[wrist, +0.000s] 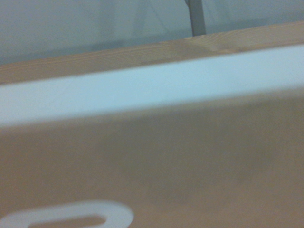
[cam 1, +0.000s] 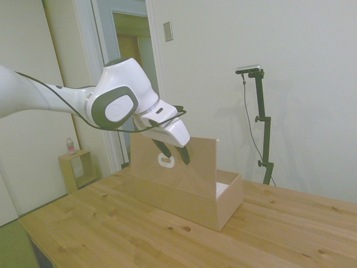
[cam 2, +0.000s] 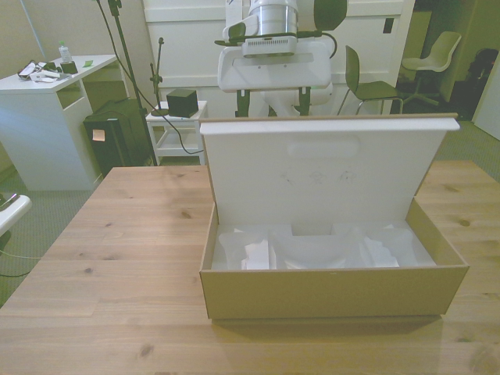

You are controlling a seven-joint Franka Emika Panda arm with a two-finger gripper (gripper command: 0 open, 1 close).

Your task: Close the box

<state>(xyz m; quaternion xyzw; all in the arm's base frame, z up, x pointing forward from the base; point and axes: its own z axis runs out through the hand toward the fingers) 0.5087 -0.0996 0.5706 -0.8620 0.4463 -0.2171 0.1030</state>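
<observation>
Side view, left to right: small open wooden cube shelf (cam 1: 77, 170) on the floor by the wall w/ a small bottle (cam 1: 70, 146) on top; white arm (cam 1: 114, 103) reaches in above the table (cam 1: 100, 229); gripper (cam 1: 173, 153) hangs at the outer face of the lid (cam 1: 192, 162), fingers (cam 1: 183, 154) dark, spread apart w/ a gap between them, holding nothing, tips right at the white-rimmed oval hand-hole (cam 1: 166, 161) — can't tell if they touch the lid. Box (cam 1: 223, 204) sits on the table approx. mid-way across, well back from the near edge, lid standing nearly upright on its hinge, so box is open. Front view, left to right: white desk (cam 2: 47, 117) in the background, black bin (cam 2: 113, 141) beside it, small white cart (cam 2: 176, 137) w/ a dark cube on top; then the box (cam 2: 328, 293) on the table (cam 2: 117, 258), toward the front view's right, white inside w/ crumpled white paper (cam 2: 312, 251); lid (cam 2: 328, 172) up, white inner face toward the camera, gripper mount (cam 2: 273, 70) showing above its top edge, fingertips hidden behind lid; chairs (cam 2: 371, 86) further right at the back. Wrist view: blurry close-up of lid's tan outer face (wrist: 180, 161), white edge strip (wrist: 142, 92) across it, part of the hand-hole's rim (wrist: 71, 214) at the frame's border.
</observation>
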